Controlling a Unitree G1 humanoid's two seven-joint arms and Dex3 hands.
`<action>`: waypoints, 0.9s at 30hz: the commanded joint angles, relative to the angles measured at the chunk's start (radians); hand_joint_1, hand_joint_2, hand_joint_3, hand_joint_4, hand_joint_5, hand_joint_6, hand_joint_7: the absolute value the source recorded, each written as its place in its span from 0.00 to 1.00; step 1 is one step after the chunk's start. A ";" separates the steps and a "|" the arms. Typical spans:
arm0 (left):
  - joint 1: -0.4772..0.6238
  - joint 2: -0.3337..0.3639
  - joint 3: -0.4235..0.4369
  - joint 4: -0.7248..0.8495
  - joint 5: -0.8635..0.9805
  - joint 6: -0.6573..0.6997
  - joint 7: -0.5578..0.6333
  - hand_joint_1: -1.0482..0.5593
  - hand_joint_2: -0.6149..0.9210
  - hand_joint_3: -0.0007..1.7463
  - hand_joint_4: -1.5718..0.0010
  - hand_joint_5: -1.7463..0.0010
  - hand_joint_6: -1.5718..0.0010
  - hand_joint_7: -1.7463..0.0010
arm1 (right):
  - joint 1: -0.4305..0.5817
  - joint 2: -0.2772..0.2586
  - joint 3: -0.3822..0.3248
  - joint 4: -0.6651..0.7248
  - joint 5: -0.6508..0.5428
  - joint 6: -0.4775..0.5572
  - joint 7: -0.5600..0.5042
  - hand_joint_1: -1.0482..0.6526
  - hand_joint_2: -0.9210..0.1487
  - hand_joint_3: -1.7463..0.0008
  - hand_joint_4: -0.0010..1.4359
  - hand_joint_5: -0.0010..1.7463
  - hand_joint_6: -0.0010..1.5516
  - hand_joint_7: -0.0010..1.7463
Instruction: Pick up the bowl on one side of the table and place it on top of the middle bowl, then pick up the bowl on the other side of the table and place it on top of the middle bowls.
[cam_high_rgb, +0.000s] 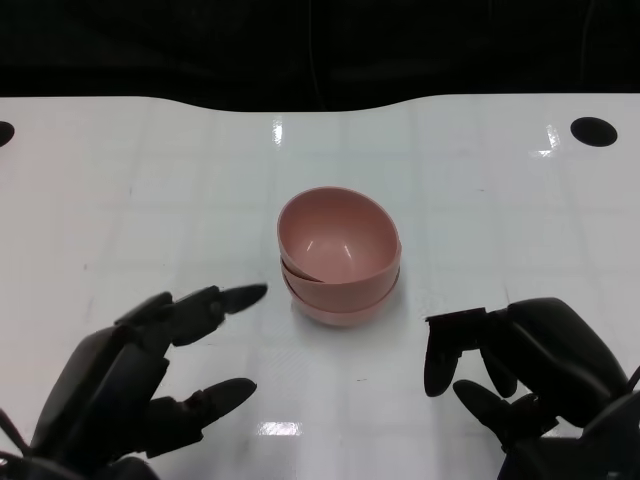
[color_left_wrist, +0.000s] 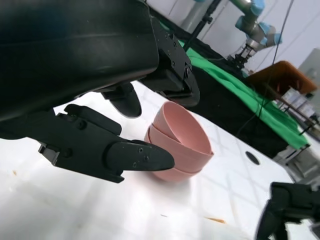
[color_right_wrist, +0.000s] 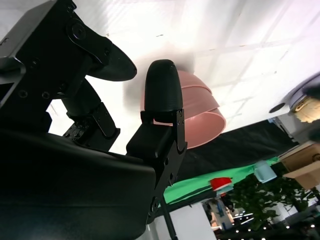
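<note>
From the head view, a stack of pink bowls (cam_high_rgb: 340, 262) stands on the white counter (cam_high_rgb: 150, 190), ahead of both hands and between them. The top bowl (cam_high_rgb: 338, 238) sits tilted in the ones beneath it (its open mouth leans toward the right hand's side). The left hand (cam_high_rgb: 140, 375) hovers near the counter with its fingers spread and nothing in them; its longest fingertip points toward the stack without touching it. The right hand (cam_high_rgb: 525, 365) lies on the other side, fingers apart and bent downward, also empty and clear of the bowls.

In the left wrist view, the left hand's fingers (color_left_wrist: 107, 150) reach toward the stack of pink bowls (color_left_wrist: 179, 142), which stands just beyond the fingertips, with a gap visible between them. The right hand (color_left_wrist: 287, 207) shows dark on the far side of the stack. Past the counter's edge lie a green cloth (color_left_wrist: 235, 95) and a robot arm with blue joints (color_left_wrist: 252, 25).

In the right wrist view, the right hand's fingers (color_right_wrist: 162, 92) stand apart, and the stack of pink bowls (color_right_wrist: 197, 117) shows just behind one raised fingertip (whether they touch cannot be told here).
</note>
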 joint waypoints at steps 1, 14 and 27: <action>0.027 0.010 0.038 -0.022 -0.087 0.034 -0.047 0.52 1.00 0.18 0.66 0.31 0.64 0.50 | 0.013 -0.003 -0.018 -0.031 0.035 0.042 0.035 0.54 0.66 0.21 0.62 1.00 0.58 0.65; 0.064 -0.028 0.062 0.008 -0.206 0.009 -0.078 0.55 0.77 0.56 0.55 0.20 0.58 0.30 | 0.045 0.023 -0.048 -0.065 0.184 0.065 0.080 0.56 0.59 0.32 0.57 0.97 0.57 0.60; 0.045 -0.060 0.087 0.115 -0.249 -0.061 -0.090 0.55 0.75 0.62 0.57 0.06 0.57 0.25 | 0.054 0.024 -0.052 -0.042 0.202 0.003 0.065 0.56 0.54 0.36 0.58 0.96 0.55 0.63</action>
